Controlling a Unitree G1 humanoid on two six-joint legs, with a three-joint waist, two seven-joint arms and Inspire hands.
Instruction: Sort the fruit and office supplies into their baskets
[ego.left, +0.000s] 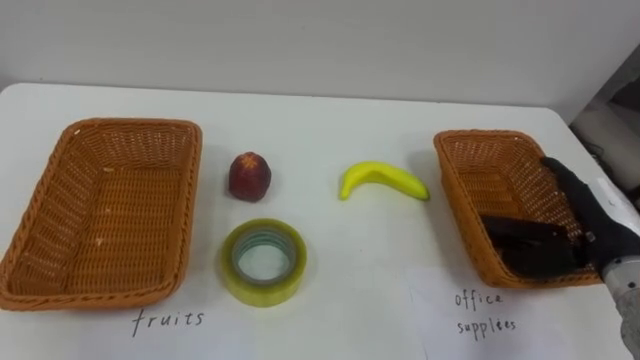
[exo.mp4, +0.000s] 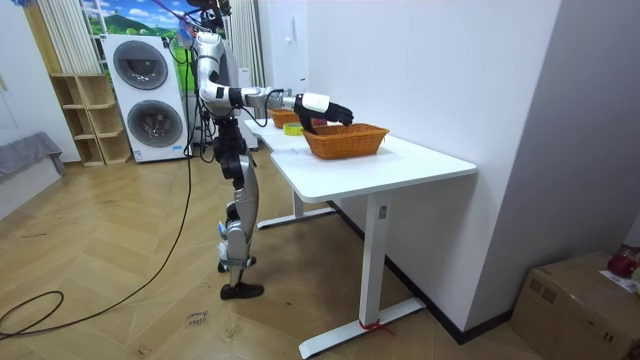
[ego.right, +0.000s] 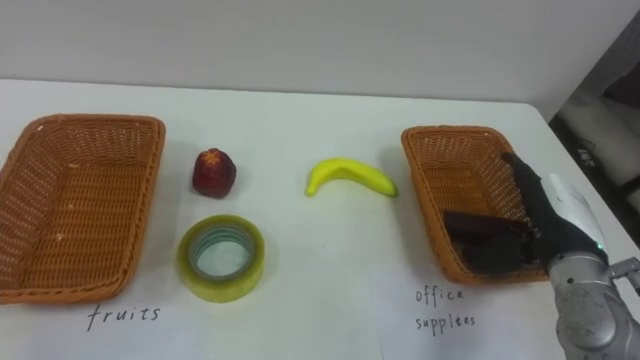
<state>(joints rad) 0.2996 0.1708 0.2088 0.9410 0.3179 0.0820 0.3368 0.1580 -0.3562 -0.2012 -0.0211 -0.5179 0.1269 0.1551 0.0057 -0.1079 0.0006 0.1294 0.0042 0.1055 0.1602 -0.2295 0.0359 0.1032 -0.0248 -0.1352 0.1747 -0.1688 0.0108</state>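
Reaching in from the right edge of the frame, the robot's black right hand (ego.left: 585, 215) sits inside the rectangular woven orange-brown wicker basket (ego.left: 470, 190) at the right of the white table (ego.left: 330, 120), low over its near end. A dark flat object (ego.left: 520, 250) lies on the basket floor right against the hand, and the hand is open and not holding it. A handwritten office supplies label (ego.left: 485, 312) sits on the tabletop just below this basket. At the left of the frame stands a second rectangular orange-brown wicker basket (ego.left: 130, 125), with a handwritten fruits label (ego.left: 168, 320) under its lower right corner. Between the two baskets three items lie on the bare tabletop: a small dark red round fruit (ego.left: 249, 177) just right of the left basket, a curved yellow banana (ego.left: 385, 179) near the right basket's left wall, and a yellowish translucent roll of tape (ego.left: 263, 262) lying flat below the red fruit, apart from it. In the room view the robot stands upright at the left long side of the table, its arm stretched out level over the basket, with two stacked white washing machines (exo.mp4: 150, 95) behind it at the upper left.
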